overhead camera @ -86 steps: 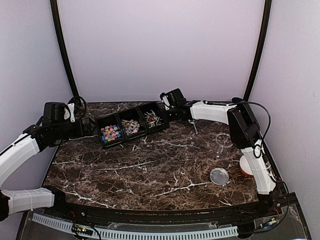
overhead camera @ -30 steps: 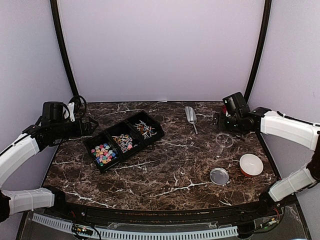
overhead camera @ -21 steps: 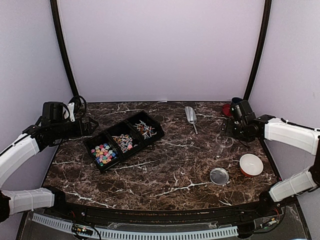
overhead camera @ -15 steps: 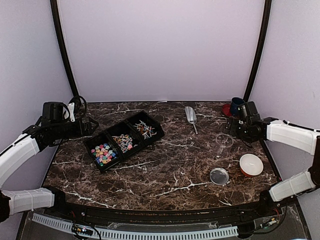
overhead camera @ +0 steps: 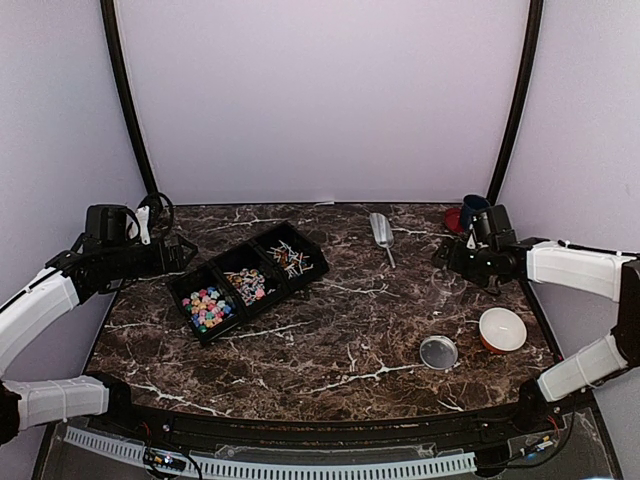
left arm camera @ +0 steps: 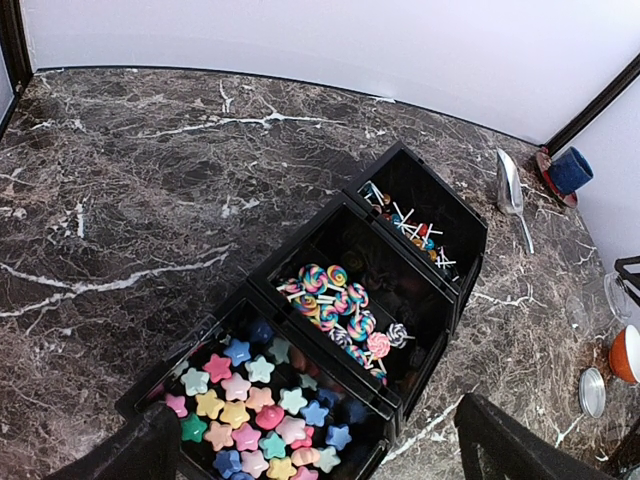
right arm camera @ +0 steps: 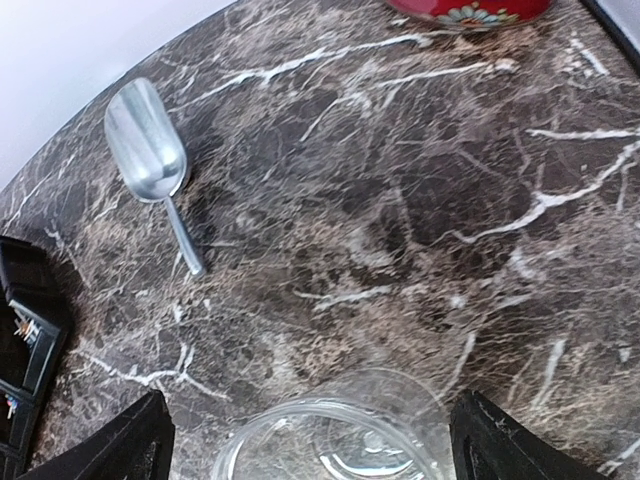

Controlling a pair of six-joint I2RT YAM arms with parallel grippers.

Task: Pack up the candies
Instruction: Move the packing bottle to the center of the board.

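**Item: the candies point(left arm camera: 255, 400).** Three lots lie in one black tray point(left arm camera: 447, 192) on the desk.
- Pastel stars fill the compartment nearest the left fingers point(left arm camera: 140, 455).
- Swirled pieces on sticks lie in the middle compartment.
- Thin stick pieces lie in the farthest compartment.
- All sit ahead of the left fingers, in line with the gap between the two tips. None shows outside the tray.

**Left fingers.** Spread wide and holding nothing, they hang above the near end of the tray and touch none of it.

**Clear jar point(right arm camera: 330, 440).** It stands upright and open-mouthed, with nothing visible inside. It sits low between the right fingers point(right arm camera: 120, 445), apart from either tip.

**Right fingers.** Spread wide and holding nothing. Whether they are down at the level of the jar wall or above its rim, I cannot tell.

**Scoop point(right arm camera: 148, 135).** It lies flat on the desk, well ahead of the right fingers and off to the side of the left-hand tip. Nothing touches it.

**Other pieces.** A round lid point(overhead camera: 438, 351) and an orange bowl point(overhead camera: 502, 328) lie on the desk, back from the right fingers towards that arm's base.

**Step in hand (judged).** This looks like the step after moving the tray, with the right arm lining up on the jar. Nothing is packed yet.

**Next move calls for (judged).**
- The right tips should be set either side of the jar wall and closed squarely and gently, since the clear wall looks light and likely to slip or tip.
- The scoop is then needed to lift the small pieces across.
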